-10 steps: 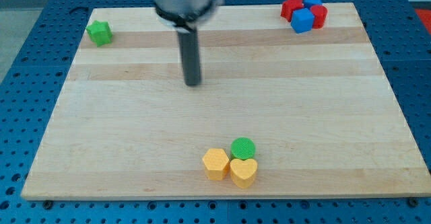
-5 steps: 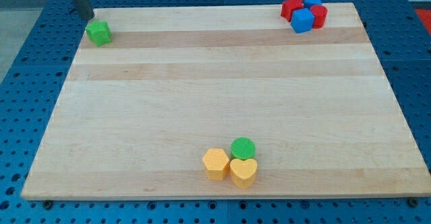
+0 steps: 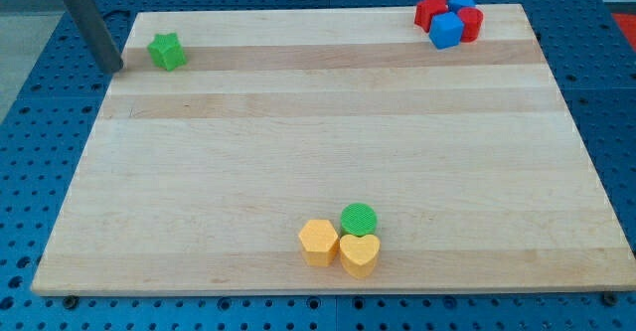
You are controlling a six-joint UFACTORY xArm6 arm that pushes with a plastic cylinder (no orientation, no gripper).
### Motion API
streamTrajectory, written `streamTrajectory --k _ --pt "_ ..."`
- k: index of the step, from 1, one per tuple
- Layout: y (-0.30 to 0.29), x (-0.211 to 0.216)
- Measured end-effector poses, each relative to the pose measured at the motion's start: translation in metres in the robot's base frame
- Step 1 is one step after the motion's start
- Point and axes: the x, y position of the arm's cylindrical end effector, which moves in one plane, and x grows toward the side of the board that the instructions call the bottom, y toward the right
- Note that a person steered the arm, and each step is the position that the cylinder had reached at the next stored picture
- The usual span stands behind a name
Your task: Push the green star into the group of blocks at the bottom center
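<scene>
While my tip (image 3: 113, 68) stands left, green star (image 3: 167, 52) sits near

Straight dark grey rod – smooth, round, matte – pale metal collar at top; my tip (image 3: 114, 69) blunt.

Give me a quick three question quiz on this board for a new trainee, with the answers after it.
1. True or false: my tip touches the green star.
2. Which blocks form the bottom-centre group?
3. Where do the red and blue blocks sit: A the view's top right, B the view's bottom left?

Key:
1. False; it sits apart, to the star's left.
2. Green cylinder, yellow hexagon, yellow heart.
3. A.
</scene>
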Motion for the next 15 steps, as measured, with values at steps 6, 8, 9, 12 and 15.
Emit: streamTrajectory --k 6,8,9,12,15 --pt "0.176 -0.058" --pt "0.23 0.019" --pt "0.23 0.061" --pt "0.189 -0.004" --pt "0.226 0.122"
